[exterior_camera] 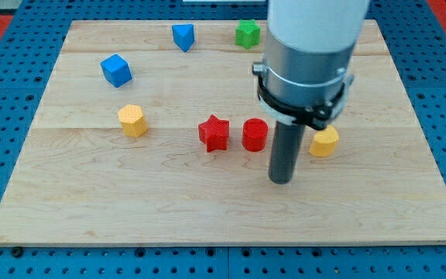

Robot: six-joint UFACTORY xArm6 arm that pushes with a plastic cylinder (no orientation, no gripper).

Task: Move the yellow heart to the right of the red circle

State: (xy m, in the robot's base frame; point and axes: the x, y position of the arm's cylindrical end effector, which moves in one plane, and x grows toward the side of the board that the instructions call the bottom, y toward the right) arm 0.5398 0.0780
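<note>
The red circle (255,134) stands near the middle of the wooden board (223,209). The yellow heart (324,142) lies to its right, partly hidden behind the arm. My tip (281,180) rests on the board just below and right of the red circle, and below and left of the yellow heart, touching neither as far as I can see. A red star (214,132) sits just left of the red circle.
A yellow hexagon block (132,120) lies at the left. A blue cube (116,70) sits at upper left. A blue block (183,36) and a green block (247,34) sit near the top edge. The arm's body (308,54) hides the upper right of the board.
</note>
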